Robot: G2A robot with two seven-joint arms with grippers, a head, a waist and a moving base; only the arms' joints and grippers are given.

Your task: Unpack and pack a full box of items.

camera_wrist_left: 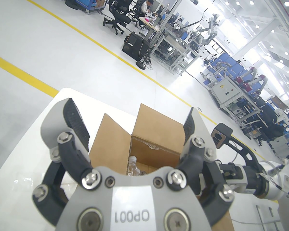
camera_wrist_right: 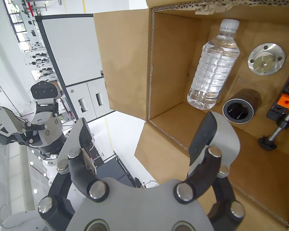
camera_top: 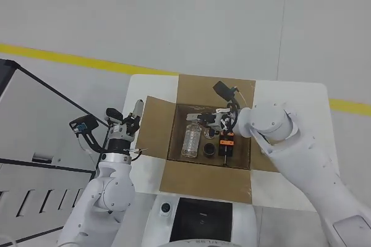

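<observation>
Right gripper (camera_wrist_right: pixel 147 123) wide apart and empty above the box (camera_wrist_right: pixel 125 61) (left gripper (camera_wrist_left: pixel 129 106) likewise, beside it).

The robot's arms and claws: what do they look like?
The left arm and right arm are smooth white shells with rounded joints. The left gripper and right gripper each have a grey metal base, black links with silver screws, and two pale fingers lined with black ribbed pads. The left one bears a white printed label.
</observation>
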